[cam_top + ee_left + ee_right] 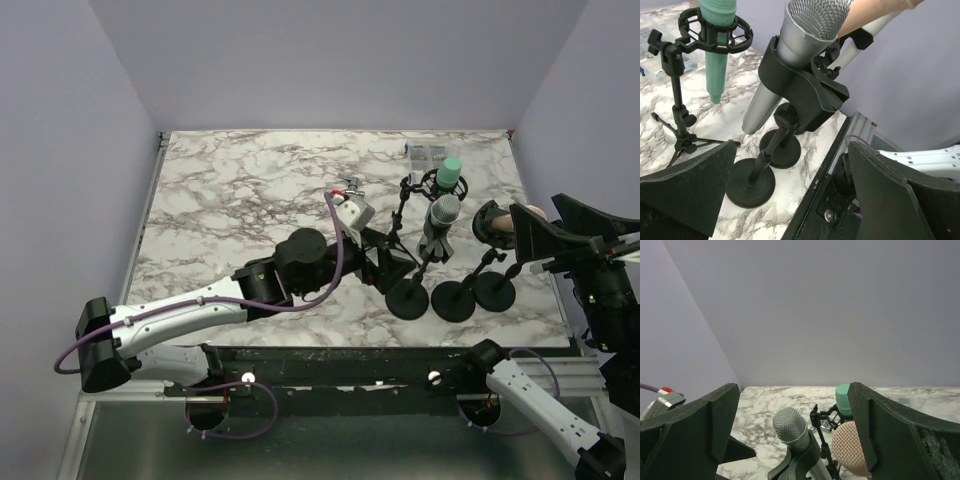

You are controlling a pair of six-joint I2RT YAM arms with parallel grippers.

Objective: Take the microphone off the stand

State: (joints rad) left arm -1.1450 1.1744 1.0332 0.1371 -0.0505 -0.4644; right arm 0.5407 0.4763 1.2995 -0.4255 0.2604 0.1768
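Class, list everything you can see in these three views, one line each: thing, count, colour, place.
Table: one, white-grey marble, under everything.
Silver microphone: one, silver-grey, held in a black clip.
Green microphone: one, teal, in a black shock mount.
Pink microphone: one, pink mesh head, right of the silver microphone.
Round stand bases: three, black, table's near right.
Tripod stand: one, black, carrying the shock mount.
Clear box: one, transparent, far edge.
Left hand: one, black, open, facing the silver microphone.
Right hand: one, black, open, right side.
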